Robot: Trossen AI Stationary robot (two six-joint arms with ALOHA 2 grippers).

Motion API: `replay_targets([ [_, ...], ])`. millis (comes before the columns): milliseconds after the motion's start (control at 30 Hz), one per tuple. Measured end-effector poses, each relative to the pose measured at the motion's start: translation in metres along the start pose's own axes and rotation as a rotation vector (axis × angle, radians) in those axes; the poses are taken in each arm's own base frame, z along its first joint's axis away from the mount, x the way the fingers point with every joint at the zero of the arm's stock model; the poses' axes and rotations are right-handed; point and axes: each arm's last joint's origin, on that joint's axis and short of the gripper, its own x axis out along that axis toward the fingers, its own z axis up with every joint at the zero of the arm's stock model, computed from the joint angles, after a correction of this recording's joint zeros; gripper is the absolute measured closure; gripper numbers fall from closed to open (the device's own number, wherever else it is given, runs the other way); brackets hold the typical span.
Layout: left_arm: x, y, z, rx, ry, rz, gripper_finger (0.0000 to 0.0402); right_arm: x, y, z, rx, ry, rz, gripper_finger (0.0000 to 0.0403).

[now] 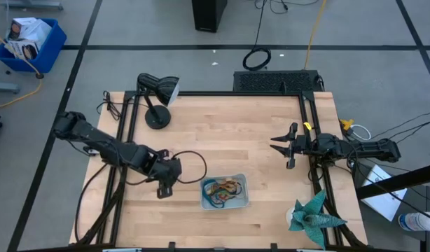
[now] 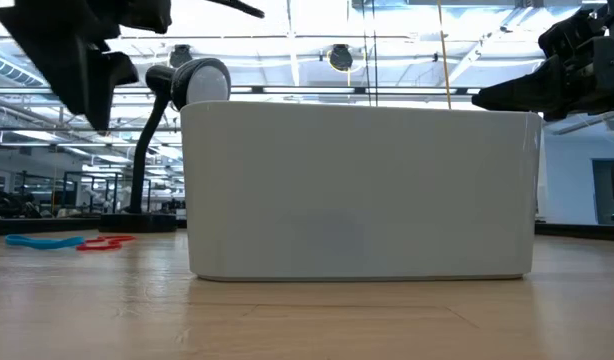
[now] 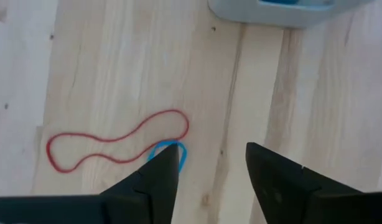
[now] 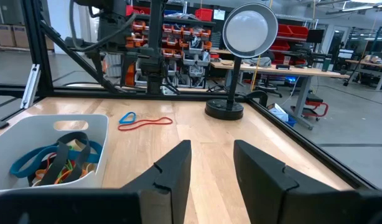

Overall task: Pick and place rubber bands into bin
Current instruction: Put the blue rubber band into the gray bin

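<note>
- A red rubber band [image 3: 116,140] and a blue rubber band [image 3: 169,152] lie loose on the tabletop [image 3: 315,118] just under the left gripper [image 3: 211,163]; the blue one is partly hidden by one finger.
- The left gripper hovers with jaws apart, holding nothing.
- The bin [image 1: 225,192], just beside that gripper, holds a tangle of bands, seemingly several colours.
- The right gripper [image 1: 285,145] waits well apart from the bin, jaws parted and empty.
- A desk lamp [image 1: 157,98] stands beyond the left gripper.

Workshop: red parts bins [image 4: 200,34], workbenches [image 4: 284,70].
</note>
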Motion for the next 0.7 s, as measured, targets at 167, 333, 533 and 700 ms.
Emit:
replay_targets([
  [167,0.014,0.002,-0.012,-0.027,0.031,0.042,0.0230,0.000,0.000,0.000,0.000,0.001,0.000,0.0287],
  [333,0.035,0.009,-0.027,-0.025,0.059,0.059,0.0244,0.000,0.000,0.000,0.000,0.001,0.000,0.0287],
  [533,0.058,0.016,-0.041,-0.018,0.046,0.051,0.0243,0.000,0.000,0.000,-0.001,0.003,0.000,0.0287],
  [700,0.068,0.019,-0.053,-0.009,0.063,0.061,0.0243,0.000,0.000,-0.001,-0.002,0.007,0.000,0.0287],
])
